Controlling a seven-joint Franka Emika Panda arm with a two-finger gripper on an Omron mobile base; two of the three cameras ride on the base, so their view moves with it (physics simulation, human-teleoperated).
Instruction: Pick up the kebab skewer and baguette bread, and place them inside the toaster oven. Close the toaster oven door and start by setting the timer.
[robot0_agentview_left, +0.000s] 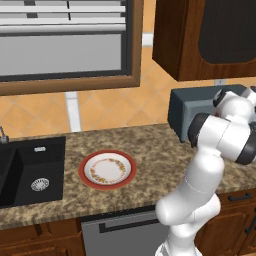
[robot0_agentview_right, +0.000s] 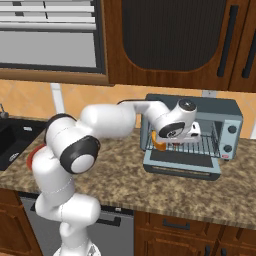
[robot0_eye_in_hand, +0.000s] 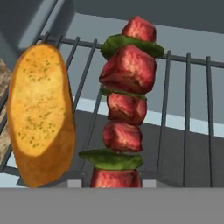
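**Skewer and bread on the oven rack**

Kebab skewer (robot0_eye_in_hand: 124, 100) lies on the wire rack (robot0_eye_in_hand: 188, 113) of the toaster oven (robot0_agentview_right: 192, 136), and we see it close in the hand view: glossy red-brown meat cubes with rough faces, threaded in a row with flat green pepper slices between them. Its long axis runs from 6 o'clock to 12 o'clock in that view, roughly along the rack's thin dark bars. At 9 o'clock from it, apart from it, sits the baguette bread (robot0_eye_in_hand: 40, 113), an oblong slice with a speckled golden face and a darker orange crust, its long axis nearly parallel to the skewer.

From the right base view we see the gripper (robot0_agentview_right: 186, 134) reaching into the boxy blue-grey oven, above the toaster oven door (robot0_agentview_right: 182, 165), which lies folded down flat. Our gripper's fingers stand open, with the skewer between them; whether they pinch the skewer we cannot tell.

On the speckled granite counter (robot0_agentview_left: 160, 155) a round red-rimmed plate (robot0_agentview_left: 107, 169) sits bare.
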